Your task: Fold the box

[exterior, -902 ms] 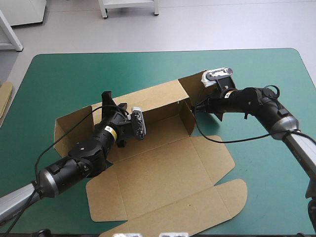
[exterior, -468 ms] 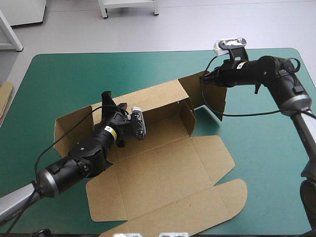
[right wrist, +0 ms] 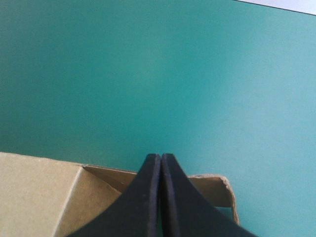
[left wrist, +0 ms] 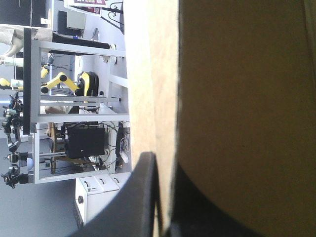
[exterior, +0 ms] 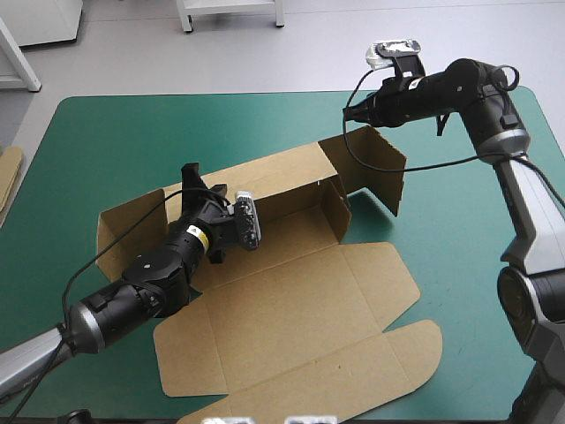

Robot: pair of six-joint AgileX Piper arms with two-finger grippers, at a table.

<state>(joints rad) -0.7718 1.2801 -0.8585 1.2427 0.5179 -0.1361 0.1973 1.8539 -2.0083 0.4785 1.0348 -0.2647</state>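
Observation:
The brown box [exterior: 291,309] lies in the middle of the table, its lid flat toward the front edge and its back wall [exterior: 274,172] raised. My left gripper [exterior: 189,175] is shut on the top edge of that back wall near its left end. In the left wrist view the board [left wrist: 237,98] runs between the black fingers of this gripper [left wrist: 165,163]. The right end flap [exterior: 384,168] stands upright. My right gripper [exterior: 349,113] hovers just above the flap's far top corner, shut with nothing in it. In the right wrist view this gripper [right wrist: 161,155] sits over the flap [right wrist: 44,192].
An edge of more brown board [exterior: 7,172] shows at the table's left edge. Bare teal-green cover [exterior: 132,132] stretches behind the box to the far edge, and more of it lies right of the flap [exterior: 477,265].
My right gripper has risen and moved toward the far edge. The right end flap has stayed upright. The left arm has not moved.

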